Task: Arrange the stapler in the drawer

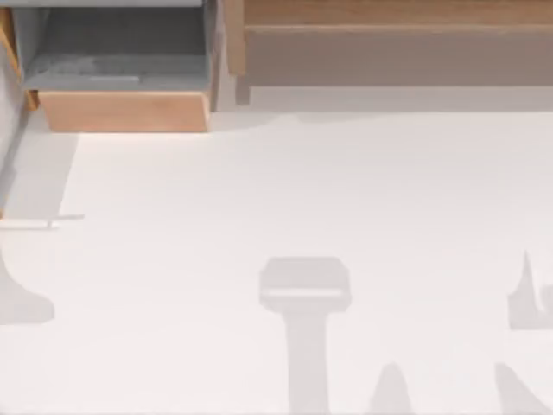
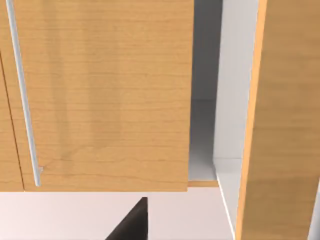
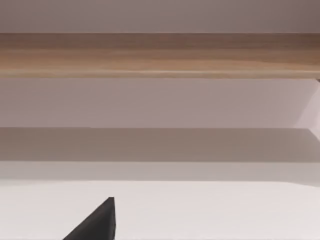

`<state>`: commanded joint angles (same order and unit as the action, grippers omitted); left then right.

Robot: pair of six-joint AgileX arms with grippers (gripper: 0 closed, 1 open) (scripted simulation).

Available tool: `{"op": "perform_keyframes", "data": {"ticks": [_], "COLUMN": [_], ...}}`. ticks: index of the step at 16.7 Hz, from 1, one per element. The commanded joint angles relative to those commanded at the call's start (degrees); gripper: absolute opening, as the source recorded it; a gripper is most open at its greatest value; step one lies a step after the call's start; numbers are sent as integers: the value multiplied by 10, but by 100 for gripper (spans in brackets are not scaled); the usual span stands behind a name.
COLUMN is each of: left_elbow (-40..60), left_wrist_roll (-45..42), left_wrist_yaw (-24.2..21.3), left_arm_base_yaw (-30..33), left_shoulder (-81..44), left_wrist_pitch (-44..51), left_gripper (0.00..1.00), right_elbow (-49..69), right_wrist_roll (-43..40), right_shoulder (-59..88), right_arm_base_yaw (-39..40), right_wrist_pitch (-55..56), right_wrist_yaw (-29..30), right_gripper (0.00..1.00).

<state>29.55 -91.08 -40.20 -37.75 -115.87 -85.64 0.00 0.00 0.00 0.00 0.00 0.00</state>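
The drawer (image 1: 121, 111) stands pulled open at the table's back left, its light tan front panel facing the table and its grey floor (image 1: 112, 69) showing behind it. The stapler is out of view. In the left wrist view a black tip of my left gripper (image 2: 131, 223) sits low, close before a tan wooden panel (image 2: 100, 100) with a slim silver handle (image 2: 22, 95); a gap (image 2: 202, 130) beside the panel opens onto grey inner walls. A black tip of my right gripper (image 3: 97, 222) hovers over the white table, facing the long wooden unit (image 3: 160, 55).
The long wide wooden unit (image 1: 389, 43) with a grey-brown face runs along the back right, next to the drawer. The white tabletop (image 1: 285, 199) spreads out in front, crossed by arm shadows (image 1: 307, 294) near the front edge.
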Motion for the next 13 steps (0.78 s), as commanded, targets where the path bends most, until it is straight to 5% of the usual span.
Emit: {"op": "perform_keyframes", "data": {"ticks": [8, 13], "left_elbow": [0, 0], "left_wrist_roll": [0, 0], "left_wrist_yaw": [0, 0], "left_arm_base_yaw": [0, 0], "left_shoulder": [0, 0], "left_wrist_pitch": [0, 0], "left_gripper": [2, 0], "right_elbow": [0, 0], "right_wrist_roll": [0, 0], "right_shoulder": [0, 0], "right_arm_base_yaw": [0, 0], "right_wrist_pitch": [0, 0], "right_wrist_yaw": [0, 0], "right_gripper": [100, 100]}}
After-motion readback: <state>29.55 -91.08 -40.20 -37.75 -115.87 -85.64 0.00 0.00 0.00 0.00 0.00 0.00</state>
